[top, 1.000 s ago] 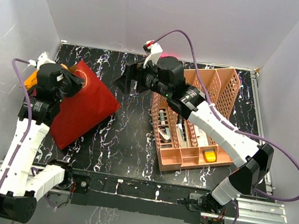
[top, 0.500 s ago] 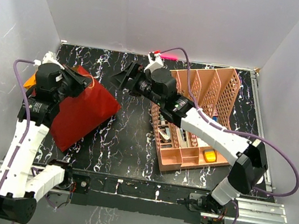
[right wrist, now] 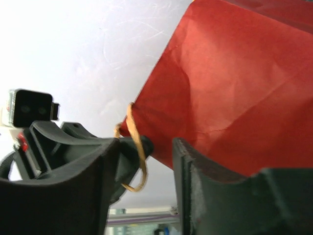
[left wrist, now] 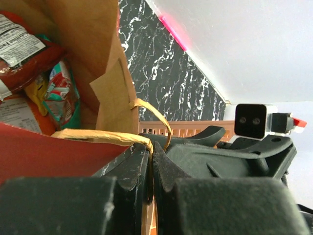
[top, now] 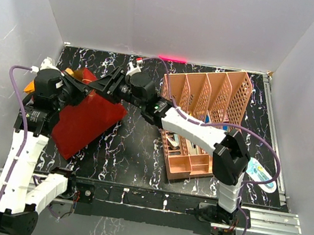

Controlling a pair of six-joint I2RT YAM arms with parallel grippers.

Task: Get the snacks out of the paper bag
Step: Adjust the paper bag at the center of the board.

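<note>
Because the left gripper (top: 88, 85) is clamped tight on the cord handle of the paper bag (top: 87, 121), pinched between its fingers, the mouth is lifted and gaping (presumably so the other arm can reach in). The right gripper (top: 106, 81) has its jaws partly apart, straddling the same handle just past the left fingertips, gripping nothing that I can see. Only the left wrist view looks inside: the snacks (left wrist: 57, 93), red, teal and orange packets, lie deep beyond its fingertips against the kraft lining. The right wrist view gives only red outer wall and cord loop; from above the contents are hidden.
</note>
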